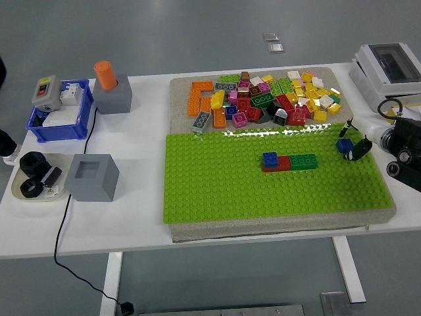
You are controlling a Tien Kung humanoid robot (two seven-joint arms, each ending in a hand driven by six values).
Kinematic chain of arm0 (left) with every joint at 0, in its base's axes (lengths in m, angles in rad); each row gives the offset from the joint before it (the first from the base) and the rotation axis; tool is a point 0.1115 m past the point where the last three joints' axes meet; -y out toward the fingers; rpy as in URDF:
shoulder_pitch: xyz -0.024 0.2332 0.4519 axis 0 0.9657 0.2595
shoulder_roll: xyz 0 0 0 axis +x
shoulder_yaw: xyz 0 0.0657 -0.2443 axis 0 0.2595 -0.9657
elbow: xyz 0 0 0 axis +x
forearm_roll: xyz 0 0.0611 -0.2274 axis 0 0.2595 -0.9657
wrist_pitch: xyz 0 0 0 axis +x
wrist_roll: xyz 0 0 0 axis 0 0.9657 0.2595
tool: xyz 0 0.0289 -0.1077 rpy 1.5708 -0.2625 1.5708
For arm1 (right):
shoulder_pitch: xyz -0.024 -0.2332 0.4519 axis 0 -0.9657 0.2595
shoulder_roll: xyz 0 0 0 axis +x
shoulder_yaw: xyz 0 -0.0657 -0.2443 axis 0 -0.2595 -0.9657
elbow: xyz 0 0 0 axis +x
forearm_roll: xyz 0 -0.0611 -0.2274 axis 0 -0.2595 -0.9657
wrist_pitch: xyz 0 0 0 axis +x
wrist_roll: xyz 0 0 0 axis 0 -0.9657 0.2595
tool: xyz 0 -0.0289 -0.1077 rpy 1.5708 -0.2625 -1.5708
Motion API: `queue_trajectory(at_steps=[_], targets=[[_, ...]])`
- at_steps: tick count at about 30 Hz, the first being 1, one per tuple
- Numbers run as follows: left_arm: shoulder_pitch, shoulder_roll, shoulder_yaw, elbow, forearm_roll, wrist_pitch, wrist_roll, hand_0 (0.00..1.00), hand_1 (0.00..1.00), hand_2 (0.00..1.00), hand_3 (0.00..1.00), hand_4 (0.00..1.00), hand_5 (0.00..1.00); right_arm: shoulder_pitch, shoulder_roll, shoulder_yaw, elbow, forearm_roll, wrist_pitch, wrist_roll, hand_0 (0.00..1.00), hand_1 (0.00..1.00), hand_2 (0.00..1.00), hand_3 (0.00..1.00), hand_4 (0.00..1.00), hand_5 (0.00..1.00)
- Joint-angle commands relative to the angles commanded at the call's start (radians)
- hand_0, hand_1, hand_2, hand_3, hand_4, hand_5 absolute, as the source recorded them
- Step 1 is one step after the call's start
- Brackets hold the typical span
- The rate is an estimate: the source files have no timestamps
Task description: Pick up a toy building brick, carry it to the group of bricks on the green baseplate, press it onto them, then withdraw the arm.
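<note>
A green baseplate [223, 184] lies on a grey mat in the middle of the table. On it stands a short row of bricks [288, 162]: blue on the left, red in the middle, green on the right. A heap of loose coloured bricks [270, 99] lies on the mat behind the baseplate. My right hand [352, 146] comes in from the right edge and has its open fingers at a small blue brick [345, 145] on the baseplate's right side, to the right of the row and apart from it. My left arm is out of view.
A blue bin [60, 122] with a grey switch box, a grey block with an orange cylinder [112, 89], a grey hollow cube [92, 176] and a tray of black parts [36, 178] stand on the left. A white electrical box [391, 66] stands at the far right.
</note>
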Motion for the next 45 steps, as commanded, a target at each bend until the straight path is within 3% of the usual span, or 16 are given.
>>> queue_trajectory(at_steps=[19, 20, 29, 37, 38, 45], targets=[[-0.004, -0.001, 0.010, 0.000, -0.010, -0.002, -0.004, 0.863, 0.902, 0.879, 0.641, 0.916, 0.501, 0.010, 0.009, 0.024, -0.034, -0.006, 0.034, -0.010, 0.998, 0.998, 0.998, 0.714, 0.786, 0.031], [-0.004, -0.001, 0.010, 0.000, -0.010, -0.002, -0.004, 0.862, 0.902, 0.876, 0.641, 0.915, 0.502, 0.009, 0.009, 0.025, -0.034, -0.005, 0.034, -0.011, 0.998, 0.998, 0.998, 0.686, 0.661, 0.002], [-0.003, -0.002, 0.026, 0.001, -0.026, -0.034, -0.005, 0.862, 0.902, 0.875, 0.642, 0.916, 0.501, 0.002, 0.018, 0.042, -0.032, -0.014, 0.058, -0.018, 0.998, 0.998, 0.998, 0.685, 0.660, 0.002], [-0.002, -0.001, 0.024, 0.001, -0.032, -0.035, -0.008, 0.862, 0.902, 0.876, 0.642, 0.917, 0.500, -0.001, 0.018, 0.045, -0.031, -0.012, 0.061, -0.022, 0.998, 0.998, 0.998, 0.681, 0.630, 0.002], [-0.001, -0.001, 0.025, 0.001, -0.032, -0.035, -0.008, 0.862, 0.902, 0.875, 0.642, 0.920, 0.501, -0.002, 0.018, 0.044, -0.030, -0.011, 0.061, -0.022, 0.998, 0.998, 0.998, 0.677, 0.587, 0.002], [-0.001, -0.002, 0.025, 0.001, -0.035, -0.033, -0.009, 0.862, 0.902, 0.874, 0.643, 0.919, 0.499, -0.004, 0.018, 0.042, -0.024, -0.004, 0.056, -0.024, 0.998, 0.998, 0.998, 0.656, 0.597, 0.002]])
